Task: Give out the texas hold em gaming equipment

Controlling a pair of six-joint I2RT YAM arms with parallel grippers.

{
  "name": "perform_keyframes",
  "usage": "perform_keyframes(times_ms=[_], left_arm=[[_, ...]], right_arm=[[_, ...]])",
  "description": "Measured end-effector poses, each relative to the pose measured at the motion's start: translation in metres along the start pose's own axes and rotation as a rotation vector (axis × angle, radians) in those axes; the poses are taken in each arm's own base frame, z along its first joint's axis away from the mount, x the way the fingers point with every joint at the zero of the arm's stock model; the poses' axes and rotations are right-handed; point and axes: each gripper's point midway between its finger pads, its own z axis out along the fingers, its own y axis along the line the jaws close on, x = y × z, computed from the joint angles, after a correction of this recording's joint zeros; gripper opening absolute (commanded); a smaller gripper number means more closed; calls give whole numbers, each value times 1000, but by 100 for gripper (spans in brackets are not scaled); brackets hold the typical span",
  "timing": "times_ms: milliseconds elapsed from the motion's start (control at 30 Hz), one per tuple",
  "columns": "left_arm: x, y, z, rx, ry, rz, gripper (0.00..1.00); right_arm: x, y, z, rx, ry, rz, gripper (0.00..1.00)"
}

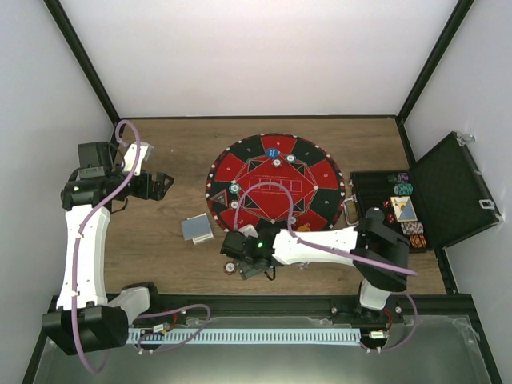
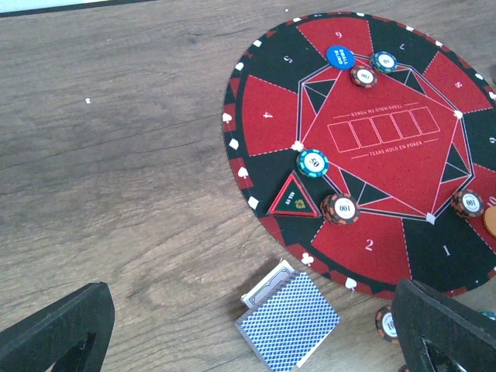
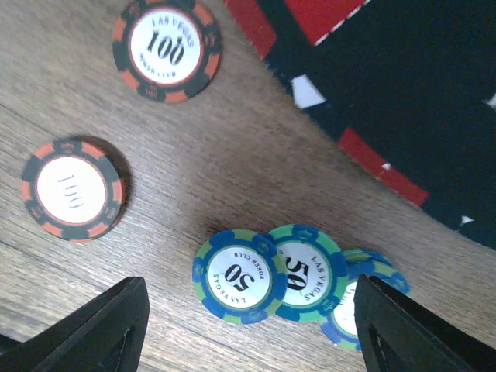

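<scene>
A blue-backed card deck [image 2: 288,322] lies on the wood just left of the round mat [image 2: 279,116]; it also shows in the top view [image 1: 197,229]. On the mat lie a blue button disc [image 2: 339,56], an orange disc [image 2: 490,221] and several striped chips [image 2: 341,208]. My right gripper [image 3: 256,333] is open low over three overlapping green-blue 50 chips [image 3: 239,275] on the wood. Two red 100 chips [image 3: 167,50] lie apart from them. My left gripper [image 2: 248,341] is open and empty, held high over the wood left of the mat.
The open black case [image 1: 416,204] with more chips and cards stands at the right of the table. A triangular marker [image 2: 293,198] lies on the mat's left part. The right arm [image 1: 320,240] stretches across the mat's near edge.
</scene>
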Motion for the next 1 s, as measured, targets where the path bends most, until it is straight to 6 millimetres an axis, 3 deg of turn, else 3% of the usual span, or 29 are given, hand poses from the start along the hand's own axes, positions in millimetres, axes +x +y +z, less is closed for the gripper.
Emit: perform_keyframes(times_ms=[167, 467, 833, 1000], left_arm=[[0, 0, 0, -1, 0, 3, 100], [0, 0, -1, -5, 0, 8, 100], [0, 0, -1, -5, 0, 11, 100], [0, 0, -1, -4, 0, 11, 100]], right_arm=[[14, 1, 17, 44, 50, -38, 75], [23, -11, 25, 120, 78, -69, 74], [23, -21, 21, 171, 61, -70, 73], [31, -36, 19, 164, 71, -40, 73]])
